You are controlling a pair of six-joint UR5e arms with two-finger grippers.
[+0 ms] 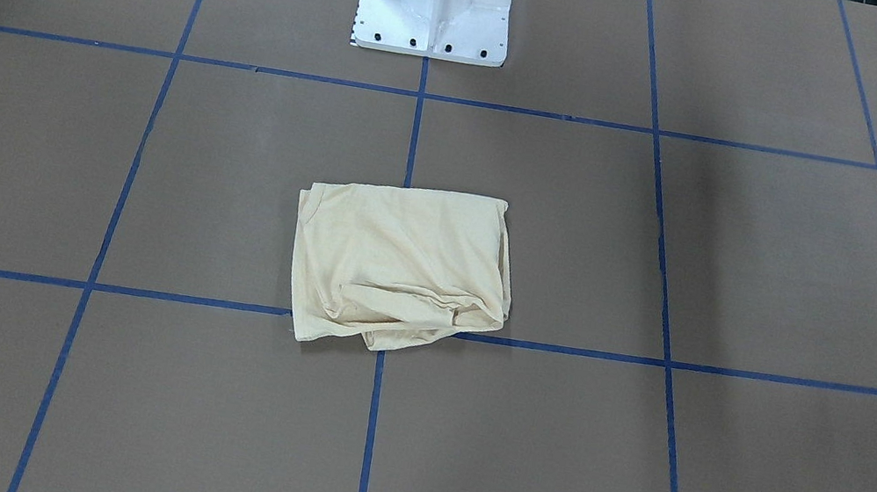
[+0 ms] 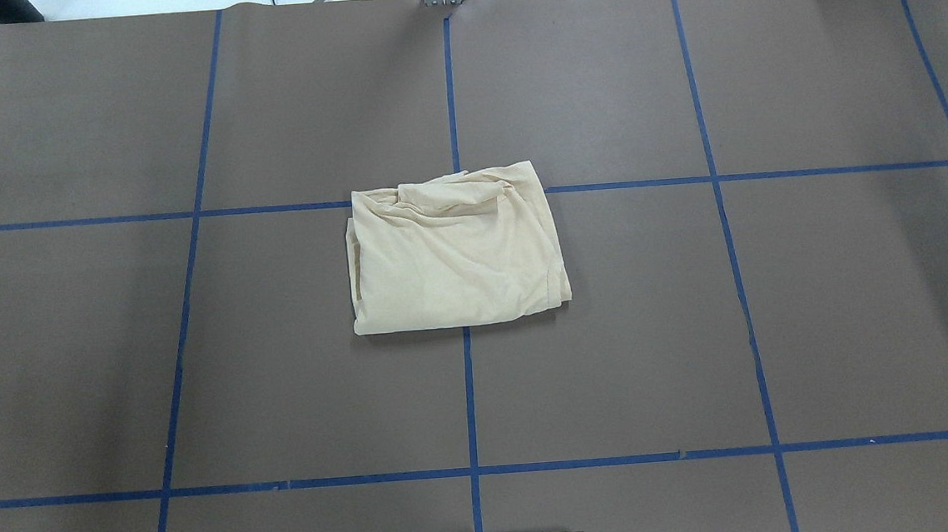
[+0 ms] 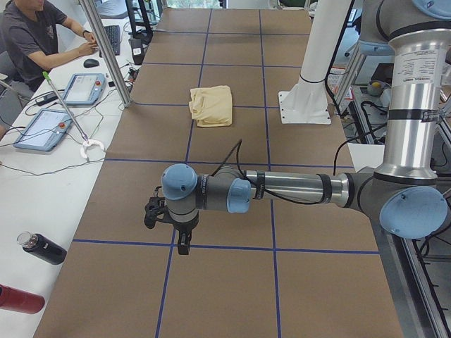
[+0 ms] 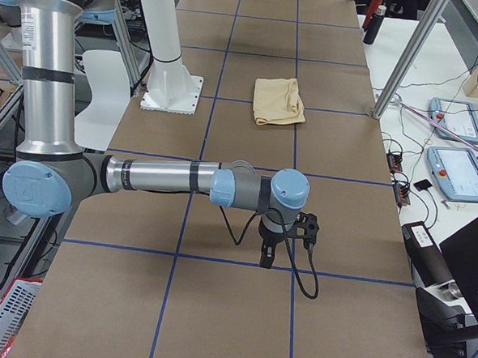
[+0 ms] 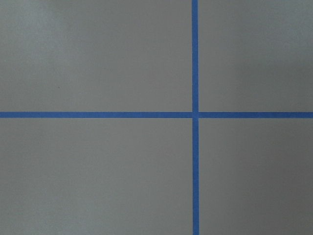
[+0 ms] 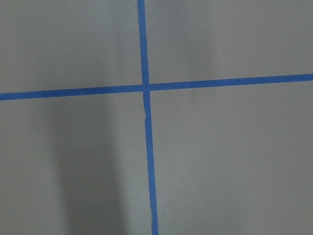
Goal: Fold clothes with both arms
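The clothes are one pale cream-yellow shirt (image 1: 399, 266), folded into a rough rectangle with bunched wrinkles along its far edge (image 2: 456, 250), lying mid-table across a blue tape cross. No print or tag shows. My left arm stretches low over the table, far from the shirt (image 3: 211, 105), and its left gripper (image 3: 183, 243) points down; I cannot tell if it is open or shut. The right gripper (image 4: 265, 258) also hangs over bare table, away from the shirt (image 4: 278, 102), and its state is unclear. Both wrist views show only the table and tape.
The white pedestal base (image 1: 434, 5) stands behind the shirt. Blue tape lines (image 2: 470, 383) grid the brown table. A seated person (image 3: 35, 35), teach pendants (image 3: 42, 130) and a dark bottle (image 3: 42, 248) are at a side desk.
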